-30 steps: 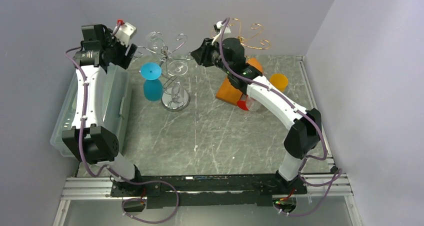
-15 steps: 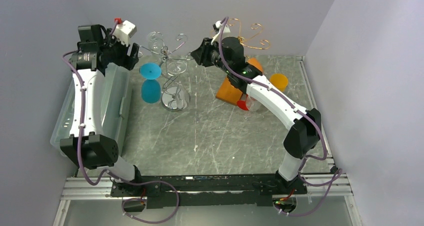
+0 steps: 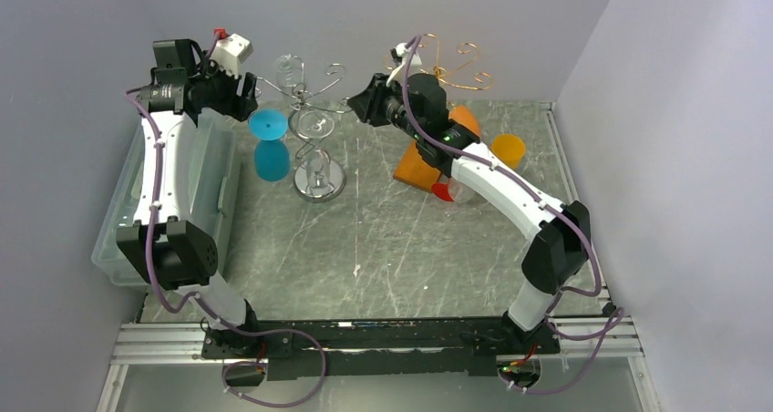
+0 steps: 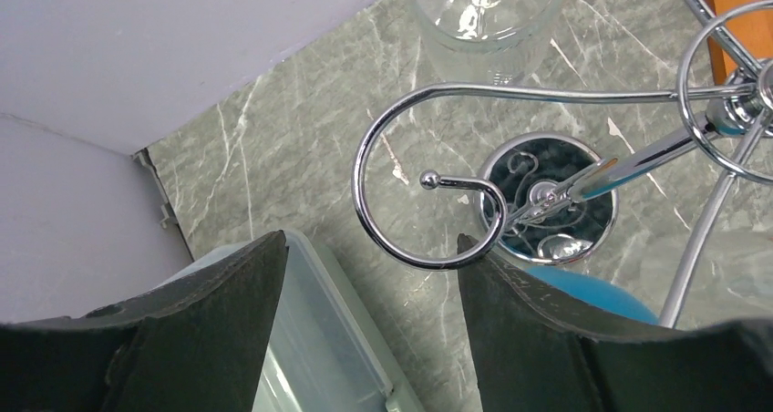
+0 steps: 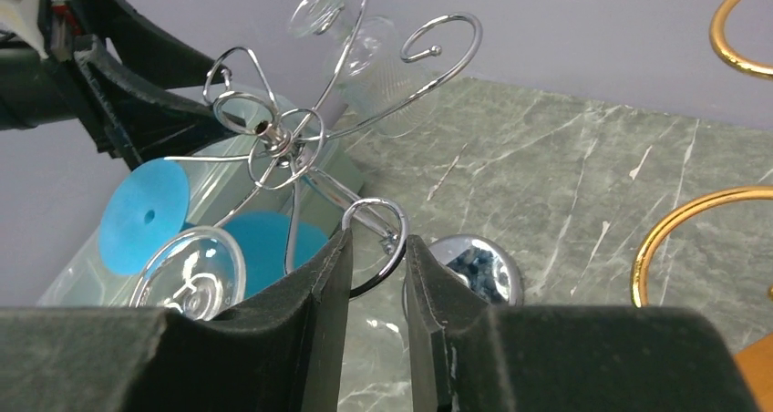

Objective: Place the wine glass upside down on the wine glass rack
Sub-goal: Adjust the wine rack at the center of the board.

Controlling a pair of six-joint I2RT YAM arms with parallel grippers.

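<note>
Up high at the back, the left gripper (image 4: pixel 372 248) has its fingers (image 4: pixel 228 312) spread wide and holds nothing. One curly hook (image 4: pixel 428 180) of the silver rack (image 3: pixel 319 182) shows in the space between them. Below this gripper is a see-through plastic box (image 3: pixel 196 211) at the left edge of the desk (image 3: pixel 392 239).

The right gripper (image 5: pixel 378 239) comes at the rack from the other side. Its fingers are close together, with only a thin gap. A small loop (image 5: pixel 376 202) of the rack sits right at the tips. I cannot tell if the gripper is pinching it.

The blue wine glass (image 3: pixel 271 159) hangs upside down on the left side of the rack, just beside the left gripper. Its round foot is on top and its bowl points down. Two clear glasses hang upside down on the rack too, one at the back (image 5: pixel 376 66) and one near the right gripper (image 5: pixel 191 271).

A gold rack (image 3: pixel 453 66) stands behind the right arm. An orange block (image 3: pixel 415 168) and an orange cup (image 3: pixel 509 148) sit on the desk near that arm.
</note>
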